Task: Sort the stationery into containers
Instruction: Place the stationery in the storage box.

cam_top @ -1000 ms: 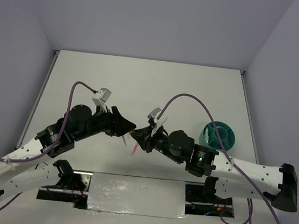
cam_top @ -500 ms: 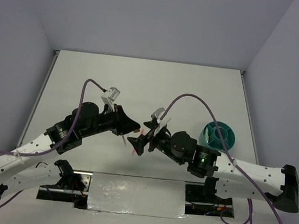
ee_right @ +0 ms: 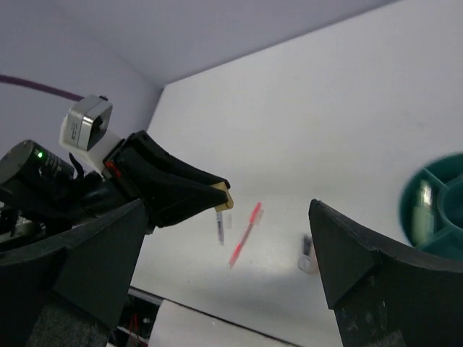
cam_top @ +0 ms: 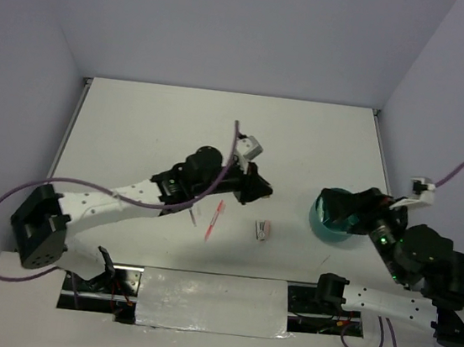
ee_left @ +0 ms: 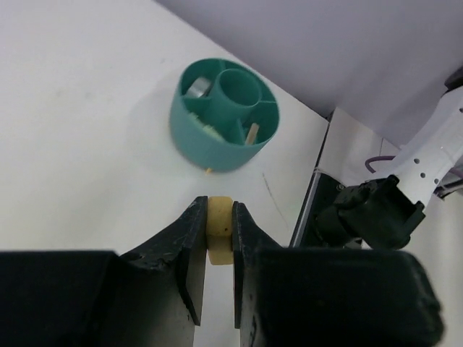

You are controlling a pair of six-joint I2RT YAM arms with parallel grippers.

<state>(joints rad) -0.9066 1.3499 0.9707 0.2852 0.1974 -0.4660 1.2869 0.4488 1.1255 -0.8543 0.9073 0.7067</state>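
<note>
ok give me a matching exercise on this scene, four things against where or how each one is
1 yellow-brown block
2 thin pink-red pen
3 round teal divided cup
4 right gripper

a lying loose on the white table
b jaws wide open, empty
c pinched in the left gripper
d small items in its compartments

Pairs: 1-c, 2-a, 3-d, 4-b
</note>
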